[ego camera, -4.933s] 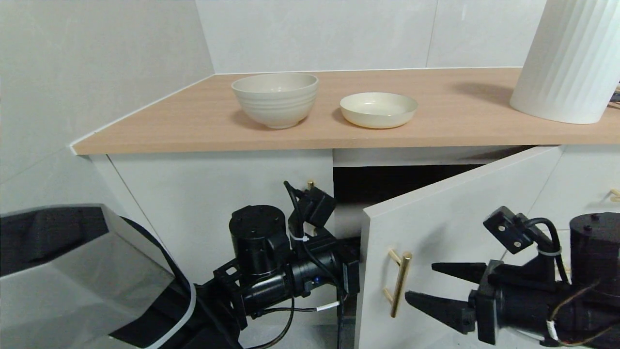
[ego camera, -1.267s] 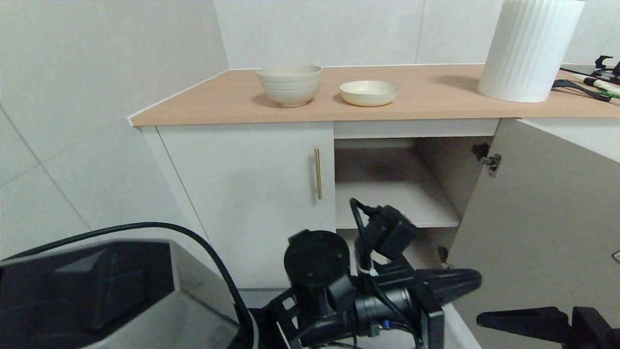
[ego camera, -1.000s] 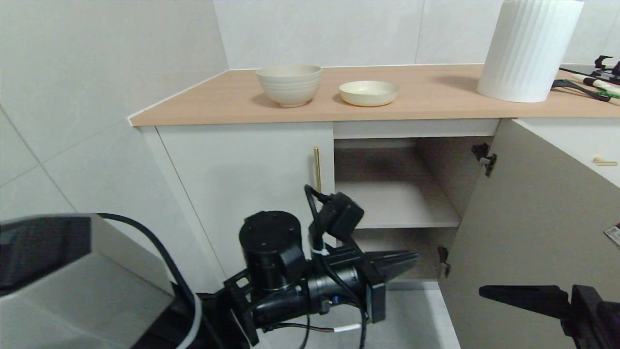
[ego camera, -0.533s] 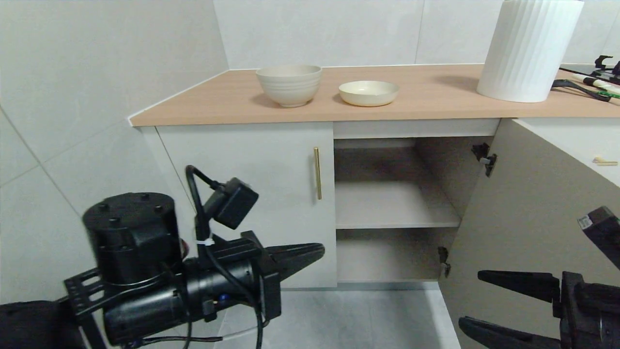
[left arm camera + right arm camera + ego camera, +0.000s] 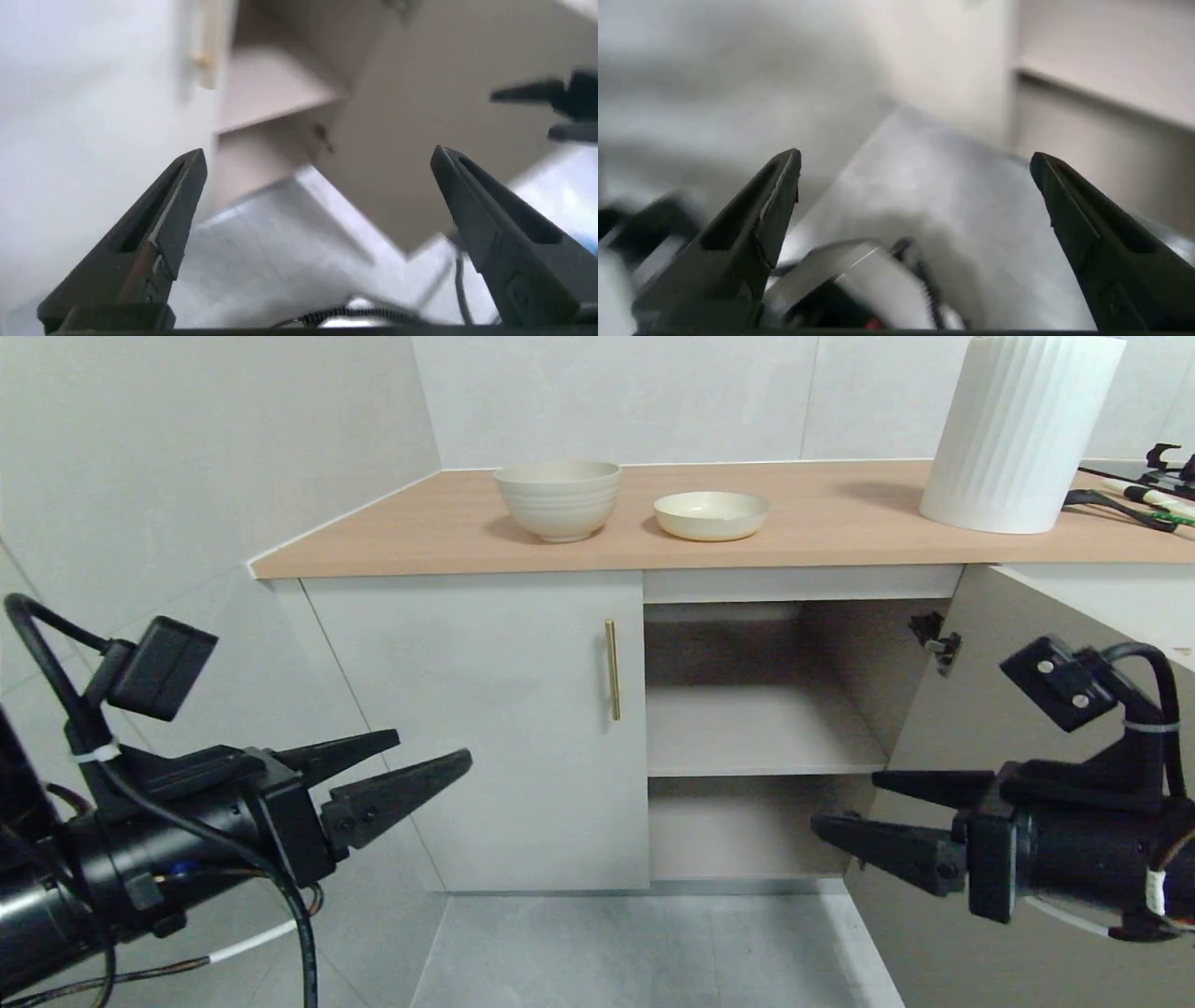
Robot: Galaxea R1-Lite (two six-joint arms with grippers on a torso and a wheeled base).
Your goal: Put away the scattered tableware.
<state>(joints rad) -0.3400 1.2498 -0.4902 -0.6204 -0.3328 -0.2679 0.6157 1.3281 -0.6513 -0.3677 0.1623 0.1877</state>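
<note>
Ribbed bowl [image 5: 557,499] and shallow dish [image 5: 711,514] sit near each other on the desk [image 5: 840,537], likely stiff, slick, chippable: pinch each at its rim; your left hand [image 5: 433,747] and right hand [image 5: 842,799] gape empty below.

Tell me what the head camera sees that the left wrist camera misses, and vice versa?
Head camera adds the bowl, the shallow dish, the wooden counter and the white ribbed container. Left wrist camera adds just a close view from behind the left gripper's open fingers. Both take in the cupboard shelf, its swung-open door, the other door's handle, the floor and the right gripper.
</note>
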